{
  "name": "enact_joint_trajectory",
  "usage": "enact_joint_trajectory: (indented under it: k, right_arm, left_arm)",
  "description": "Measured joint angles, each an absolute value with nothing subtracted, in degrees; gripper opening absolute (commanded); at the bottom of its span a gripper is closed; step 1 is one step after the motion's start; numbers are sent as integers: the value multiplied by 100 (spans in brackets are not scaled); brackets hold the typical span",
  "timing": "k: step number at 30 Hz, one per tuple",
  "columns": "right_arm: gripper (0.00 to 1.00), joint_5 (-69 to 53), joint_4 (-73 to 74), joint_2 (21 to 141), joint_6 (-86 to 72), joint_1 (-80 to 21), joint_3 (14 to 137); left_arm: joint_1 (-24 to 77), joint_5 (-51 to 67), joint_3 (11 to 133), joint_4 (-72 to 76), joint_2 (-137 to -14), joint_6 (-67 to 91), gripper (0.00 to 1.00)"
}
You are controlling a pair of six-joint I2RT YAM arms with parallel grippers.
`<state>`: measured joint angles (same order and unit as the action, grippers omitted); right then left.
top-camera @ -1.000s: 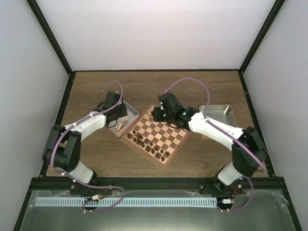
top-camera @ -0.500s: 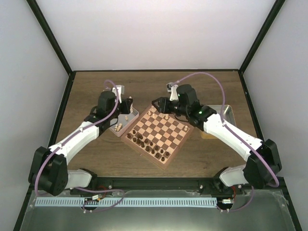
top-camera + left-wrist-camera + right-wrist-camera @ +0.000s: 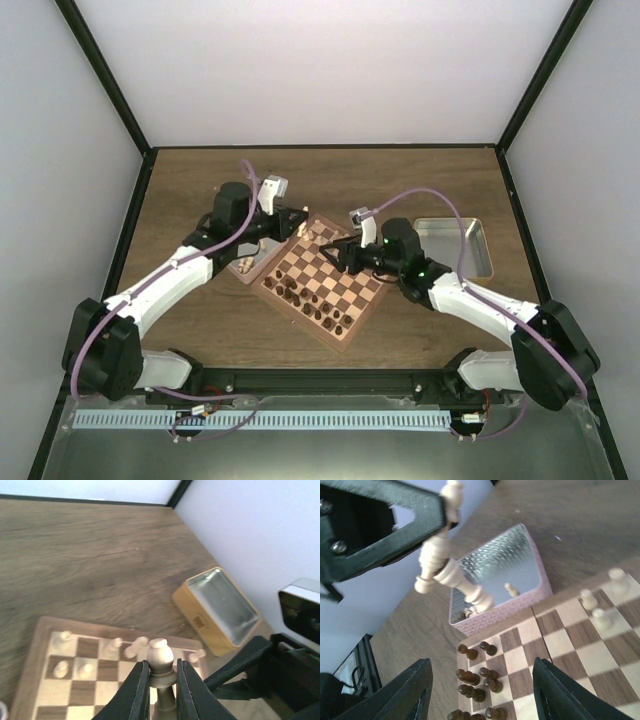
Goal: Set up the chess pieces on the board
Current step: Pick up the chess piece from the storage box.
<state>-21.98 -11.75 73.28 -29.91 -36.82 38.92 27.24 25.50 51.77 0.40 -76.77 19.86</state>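
The board [image 3: 352, 290] lies cornerwise at the table's centre. Several light chess pieces [image 3: 85, 670] stand or lie along its far rows. My left gripper [image 3: 298, 225] hangs over the board's far left corner, shut on a tall light piece [image 3: 160, 657] whose round head shows above the fingers. The right wrist view shows that same piece [image 3: 447, 572] hanging above the tray. My right gripper [image 3: 338, 252] hovers over the board's middle, open and holding nothing, its fingers [image 3: 407, 692] either side of dark pieces [image 3: 485, 677].
A metal tray [image 3: 250, 262] left of the board, mostly under my left arm, holds a light piece [image 3: 510, 589]. A second tray [image 3: 478, 240] sits to the right. Dark pieces [image 3: 300, 295] crowd the board's near-left edge.
My left gripper has swung from the left tray to the board's far corner with the light piece. My right gripper has pulled back from that corner toward the board's middle and opened wide.
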Motion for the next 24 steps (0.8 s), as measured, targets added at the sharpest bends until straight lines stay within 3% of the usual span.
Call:
enact_joint_trajectory:
  k: [13,24]
  right_arm:
    - [59,-2978,-2740,7422,-1516,-3682,3684]
    - [47,-3194,-2609,8193,-906,-3710,4294]
  left_arm:
    - [2803,3468,5771,-421,-7717,2447,9]
    - [2803,3533,5808,-659,-7811,2510,9]
